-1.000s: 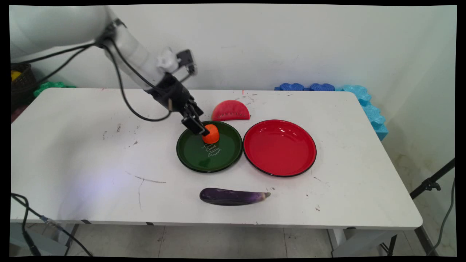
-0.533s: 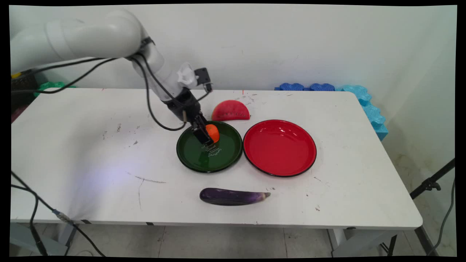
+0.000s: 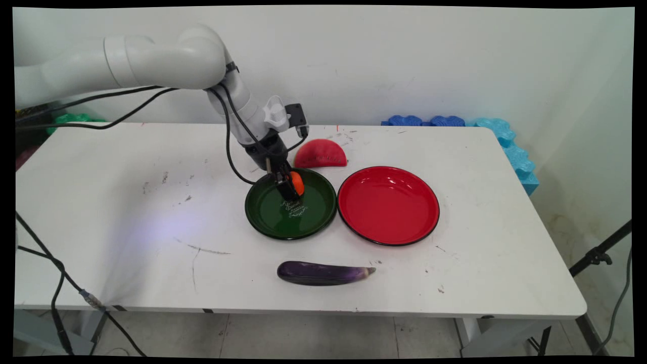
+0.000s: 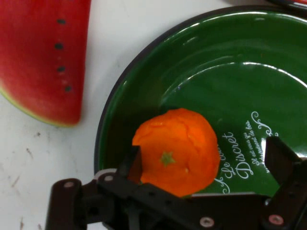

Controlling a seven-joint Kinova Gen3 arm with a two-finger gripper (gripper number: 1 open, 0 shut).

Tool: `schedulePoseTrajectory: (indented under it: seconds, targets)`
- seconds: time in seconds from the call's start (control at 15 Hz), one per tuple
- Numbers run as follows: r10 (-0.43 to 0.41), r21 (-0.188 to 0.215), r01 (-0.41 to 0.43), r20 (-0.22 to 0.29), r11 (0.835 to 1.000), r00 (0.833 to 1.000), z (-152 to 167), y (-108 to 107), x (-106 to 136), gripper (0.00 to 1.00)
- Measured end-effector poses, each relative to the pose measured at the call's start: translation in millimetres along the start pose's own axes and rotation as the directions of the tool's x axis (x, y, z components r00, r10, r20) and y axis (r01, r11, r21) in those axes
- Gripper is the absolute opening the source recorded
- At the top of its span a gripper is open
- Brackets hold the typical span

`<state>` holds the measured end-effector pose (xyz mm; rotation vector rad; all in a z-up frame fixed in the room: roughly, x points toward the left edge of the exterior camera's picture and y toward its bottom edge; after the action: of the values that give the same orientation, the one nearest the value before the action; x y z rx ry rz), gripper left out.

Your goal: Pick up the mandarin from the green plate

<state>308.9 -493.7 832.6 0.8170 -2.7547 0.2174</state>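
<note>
From where I sit, what matters is how the orange (image 4: 176,151) sits against the claw (image 4: 204,165). In the hand view it lies between the two fingers, low and centre in the frame, a little left of the midpoint. The left finger (image 4: 130,162) touches its flank or comes very close. The right finger (image 4: 283,160) stands clear of it, with a strip of green plate showing in the gap. So I read the claw as spread around the fruit and not pinching it. I cannot tell whether the left pad is really pressing.

In the main view the claw (image 3: 290,188) comes down at a slant from the upper left of the frame and covers the orange's (image 3: 297,183) left side. The fruit has no real long axis (it is nearly round), so the angle of the grip hardly matters.

The orange rests in the plate (image 3: 268,215), in its upper part as the main view shows it, near the rim closest to the melon (image 3: 320,153). The skin is bright orange and slightly lumpy, with a small green star of a stem scar facing the hand camera. It looks matte and firm, like a plastic toy, though that is my guess.
</note>
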Motion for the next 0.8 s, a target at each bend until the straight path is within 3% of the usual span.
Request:
schedulePoseTrajectory:
  seconds: [0.8]
  targets:
    - [0.032, 0.024, -0.032, 0.030, 0.999, 0.999, 7, 2, 13, 1.00]
